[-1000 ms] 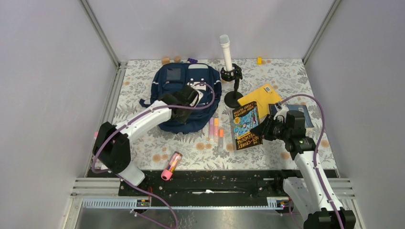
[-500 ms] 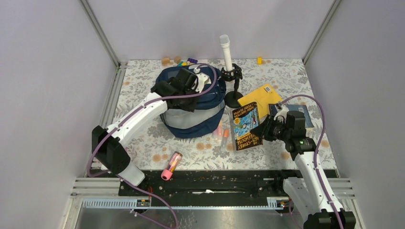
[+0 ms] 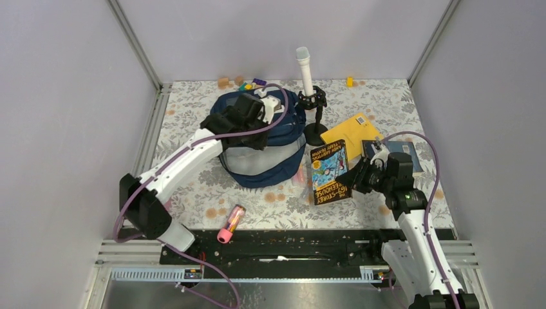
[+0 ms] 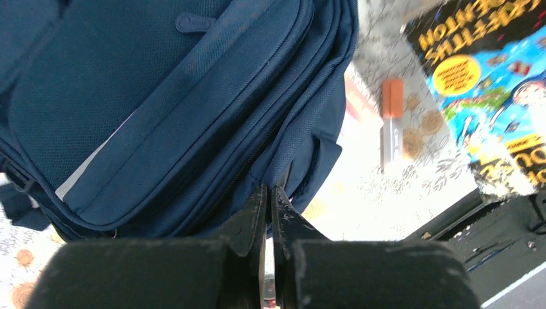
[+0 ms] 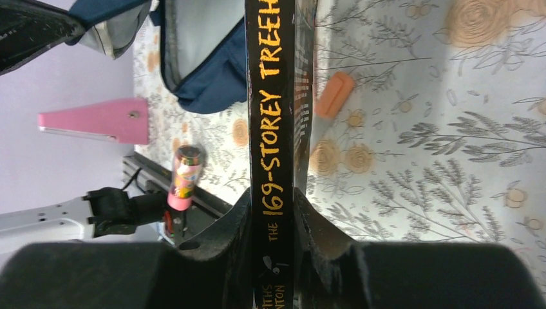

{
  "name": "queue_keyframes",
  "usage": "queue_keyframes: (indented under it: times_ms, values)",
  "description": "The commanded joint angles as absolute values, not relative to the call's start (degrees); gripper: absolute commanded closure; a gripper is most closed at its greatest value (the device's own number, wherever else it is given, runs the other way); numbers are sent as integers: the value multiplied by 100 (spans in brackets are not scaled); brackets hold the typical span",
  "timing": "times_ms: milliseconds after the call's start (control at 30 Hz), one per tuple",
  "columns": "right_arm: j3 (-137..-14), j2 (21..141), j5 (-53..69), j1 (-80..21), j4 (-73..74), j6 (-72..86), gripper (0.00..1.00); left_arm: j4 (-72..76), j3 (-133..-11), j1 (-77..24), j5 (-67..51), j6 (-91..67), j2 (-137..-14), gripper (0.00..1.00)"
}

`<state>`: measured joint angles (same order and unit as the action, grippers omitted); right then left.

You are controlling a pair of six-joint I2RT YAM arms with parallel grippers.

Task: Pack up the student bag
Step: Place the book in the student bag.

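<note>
The student bag [image 3: 267, 161], navy blue, is pulled up off the table with its mouth gaping toward the front, so the grey lining shows. My left gripper [image 3: 259, 121] is at the bag's top. In the left wrist view its jaws [image 4: 269, 193] are shut on a fold of the bag's blue fabric [image 4: 161, 96]. My right gripper [image 3: 359, 177] is shut on the spine of a black paperback [image 3: 330, 172], holding it tilted above the table just right of the bag. The right wrist view shows the spine [image 5: 273, 129] clamped between the fingers, with the bag's opening [image 5: 206, 58] beyond it.
A white microphone on a black stand [image 3: 304, 64] rises right of the bag. A yellow book [image 3: 351, 127] and a dark booklet [image 3: 407, 154] lie at the right. An orange marker [image 3: 300, 172] lies between bag and paperback. A pink tube [image 3: 230, 223] lies near the front rail. Small blocks [image 3: 223, 82] line the back edge.
My left gripper has pulled the bag's top up and toward the back, so the bag went from lying flat to standing open. The right gripper has carried the paperback slightly left.
</note>
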<state>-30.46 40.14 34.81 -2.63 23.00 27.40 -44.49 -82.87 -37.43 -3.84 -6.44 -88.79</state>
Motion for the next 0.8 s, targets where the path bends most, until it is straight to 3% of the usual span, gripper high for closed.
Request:
queue_keyframes:
  times_ms: [0,233,767]
  values:
    - [-3331,3763,4185,-315,1601,3644,100,-3628,-8838,-3744,-198,-824,-8245,100]
    - [-3266,3965,3840,-1182,519,4598,100,-3518,-8973,-3744,-18,-833,-8129,100]
    - [-3435,6159,1883,-3439,-2423,5879,100,-2953,-8141,-3744,-383,-970,-7380,100]
